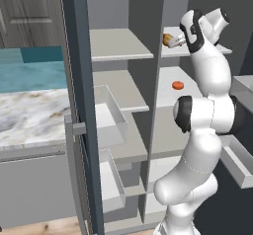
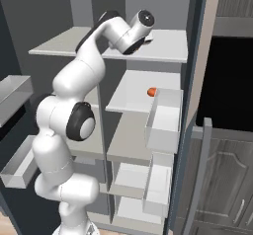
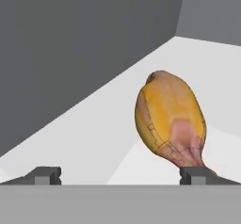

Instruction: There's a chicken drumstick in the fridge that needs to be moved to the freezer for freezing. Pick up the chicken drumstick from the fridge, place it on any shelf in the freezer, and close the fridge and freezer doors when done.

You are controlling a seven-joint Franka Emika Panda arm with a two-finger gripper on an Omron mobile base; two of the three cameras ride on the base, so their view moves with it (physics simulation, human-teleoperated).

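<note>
On the top white shelf (image 1: pixel 173 50) of the fridge (image 1: pixel 197 12), close to the dividing wall, lies the chicken drumstick (image 1: pixel 168 39), golden-brown, with its narrow end toward the claw (image 1: pixel 181 41). The claw stands level with this shelf, reaching into the compartment from the right of the left base view; its tips are just beside the drumstick. In the hand view the drumstick (image 3: pixel 170 122) rests on the white shelf surface, to the right of centre, its narrow pinkish end just above the right fingertip (image 3: pixel 194 175); contact cannot be confirmed. The left fingertip is well apart from it. The two tips stand wide apart, nothing clamped between them.

One shelf down in the fridge, a small orange-red round item (image 1: pixel 178 85) sits alone; it also appears in the right base view (image 2: pixel 152 92).

The freezer (image 1: pixel 118 81), left half of the unit, is open: off-white shelves (image 1: pixel 116 44) and clear pull-out bins (image 1: pixel 111 120) are exposed. The freezer door (image 1: pixel 81 105) stands swung outward, slate-blue, seen edge-on. The fridge door (image 2: pixel 195 105) is likewise open, with clear door bins (image 2: pixel 163 120) and a grey bar handle (image 2: pixel 200 175).

Beyond the freezer door, a marble-topped bench (image 1: pixel 32 115) with a teal wall behind
</note>
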